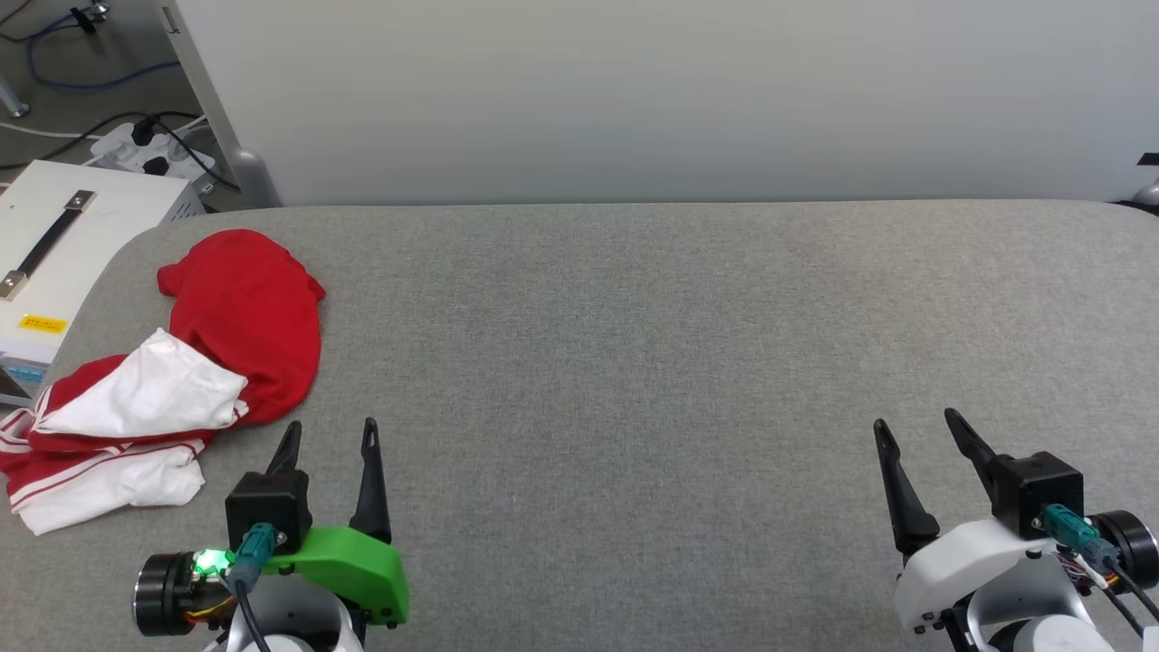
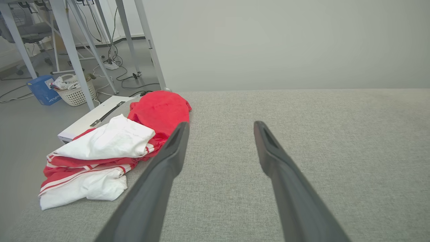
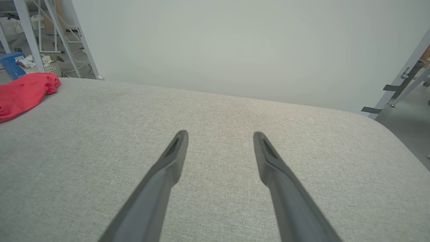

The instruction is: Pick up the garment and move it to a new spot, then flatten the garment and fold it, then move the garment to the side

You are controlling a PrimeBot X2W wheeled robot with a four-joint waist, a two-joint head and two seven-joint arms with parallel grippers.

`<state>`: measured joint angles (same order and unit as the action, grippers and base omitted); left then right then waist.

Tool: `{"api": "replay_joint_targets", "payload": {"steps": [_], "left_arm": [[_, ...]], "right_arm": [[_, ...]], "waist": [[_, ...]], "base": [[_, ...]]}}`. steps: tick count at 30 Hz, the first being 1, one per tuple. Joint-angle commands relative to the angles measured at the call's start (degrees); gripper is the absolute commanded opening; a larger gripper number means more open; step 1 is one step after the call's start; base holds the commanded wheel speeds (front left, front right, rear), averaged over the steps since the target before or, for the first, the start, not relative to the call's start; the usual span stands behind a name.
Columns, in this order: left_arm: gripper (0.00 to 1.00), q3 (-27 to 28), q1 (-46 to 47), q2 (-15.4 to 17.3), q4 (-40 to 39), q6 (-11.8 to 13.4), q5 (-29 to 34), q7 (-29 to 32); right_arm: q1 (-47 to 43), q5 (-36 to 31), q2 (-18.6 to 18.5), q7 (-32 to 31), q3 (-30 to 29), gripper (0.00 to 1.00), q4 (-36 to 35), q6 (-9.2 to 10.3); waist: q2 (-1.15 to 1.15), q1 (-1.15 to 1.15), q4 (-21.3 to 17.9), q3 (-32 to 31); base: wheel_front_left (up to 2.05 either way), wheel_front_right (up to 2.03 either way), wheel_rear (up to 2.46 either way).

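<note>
Your crumpled red jersey T-shirt with white sleeves and striped trim [image 1: 244,326] lies bunched at the left edge of the grey cloth-covered table [image 1: 634,362]. Your left gripper [image 1: 331,424] is just to its near right, dark fingers spread and empty. Your right gripper [image 1: 914,418], also spread and empty, sits at the near right, well apart from the shirt. Just off the table's left edge, beside the shirt, stands a white box-shaped case with a black strap handle [image 1: 90,235], and a white power strip [image 1: 149,149] lies on the floor beyond.

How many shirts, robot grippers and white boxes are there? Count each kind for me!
red and white garment: 1
grippers: 2, the left gripper and the right gripper, both open
white box with a handle: 1
Total: 4
</note>
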<state>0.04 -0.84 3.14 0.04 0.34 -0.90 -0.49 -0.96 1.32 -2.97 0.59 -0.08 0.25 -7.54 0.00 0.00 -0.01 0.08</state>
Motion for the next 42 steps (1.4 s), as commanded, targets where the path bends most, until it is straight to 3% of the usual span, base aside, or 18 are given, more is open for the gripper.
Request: {"api": "replay_joint_targets", "payload": {"steps": [1,42], "left_arm": [[1.0,0.1,-0.1,0.0,-0.3,0.5,-0.6,-0.5],[1.0,0.7,-0.5,-0.1,-0.3,0.5,-3.6,-5.4]], "right_arm": [[0.2,0.6,0.0,0.6,-0.3,1.0,-0.5,0.0],[-0.9,7.3,0.0,5.4,-0.5,1.0,-2.8,0.02]], "waist": [[0.0,0.0,0.0,0.0],[0.0,0.0,0.0,0.4]], "base": [[0.0,0.0,0.0],[0.0,0.0,0.0]]}}
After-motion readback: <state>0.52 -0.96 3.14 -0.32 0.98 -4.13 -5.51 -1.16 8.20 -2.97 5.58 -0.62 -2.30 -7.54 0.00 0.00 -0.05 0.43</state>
